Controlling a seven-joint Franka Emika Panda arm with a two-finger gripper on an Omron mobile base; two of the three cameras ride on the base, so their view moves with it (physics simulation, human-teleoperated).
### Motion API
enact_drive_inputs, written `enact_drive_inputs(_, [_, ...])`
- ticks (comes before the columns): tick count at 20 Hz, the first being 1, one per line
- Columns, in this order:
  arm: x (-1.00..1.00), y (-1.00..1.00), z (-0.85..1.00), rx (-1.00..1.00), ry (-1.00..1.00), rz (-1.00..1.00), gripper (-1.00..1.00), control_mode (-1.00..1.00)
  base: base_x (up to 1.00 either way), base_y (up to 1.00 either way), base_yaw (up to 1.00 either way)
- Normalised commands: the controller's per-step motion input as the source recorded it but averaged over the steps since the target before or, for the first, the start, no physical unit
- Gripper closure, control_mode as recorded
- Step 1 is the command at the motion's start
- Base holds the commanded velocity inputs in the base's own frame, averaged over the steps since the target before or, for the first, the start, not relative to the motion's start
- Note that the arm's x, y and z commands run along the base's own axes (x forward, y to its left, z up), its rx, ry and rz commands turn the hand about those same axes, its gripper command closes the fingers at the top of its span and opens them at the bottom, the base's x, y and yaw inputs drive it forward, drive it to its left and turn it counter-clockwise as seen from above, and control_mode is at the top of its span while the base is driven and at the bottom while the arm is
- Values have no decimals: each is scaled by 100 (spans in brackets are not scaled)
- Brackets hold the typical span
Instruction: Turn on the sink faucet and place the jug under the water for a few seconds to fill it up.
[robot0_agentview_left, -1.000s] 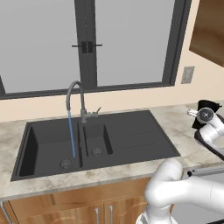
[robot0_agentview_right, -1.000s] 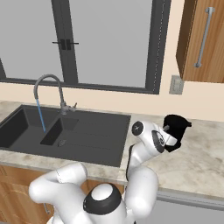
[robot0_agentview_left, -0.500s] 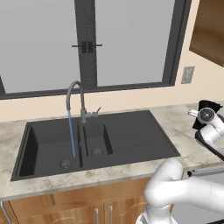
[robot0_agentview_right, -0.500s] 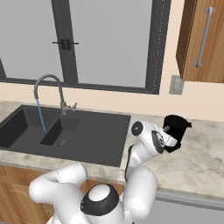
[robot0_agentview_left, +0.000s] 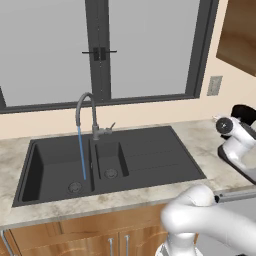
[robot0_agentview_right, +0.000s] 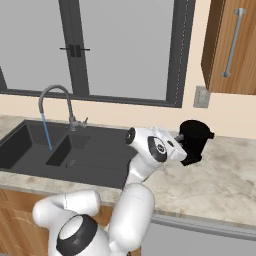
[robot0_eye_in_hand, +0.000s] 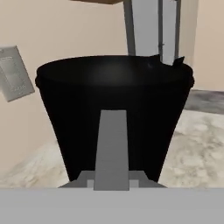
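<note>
Hand holding one jug (robot0_agentview_right: 195, 140), one water (robot0_agentview_left: 81, 152) stream running

Your sink faucet (robot0_agentview_left: 90, 114) stands upright behind the divider of the dark grey sink (robot0_agentview_left: 145, 160), its arched spout over the large basin. The water (robot0_agentview_left: 81, 152) falls in a thin blue stream to the drain. Your black jug (robot0_agentview_right: 194, 140) is held upright above the bench, well right of the sink.
</note>
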Motion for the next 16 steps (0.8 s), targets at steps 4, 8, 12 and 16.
enact_drive_inputs(4, [-28,83,89,0,1,-22,100,-100,0,0,0])
enact_drive_inputs(8, [-1,99,69,0,8,-7,100,-100,0,0,0])
enact_drive_inputs(12, [-14,85,15,0,9,0,100,-100,0,0,0])
enact_drive_inputs(16, [-43,59,0,0,7,9,100,-100,0,0,0])
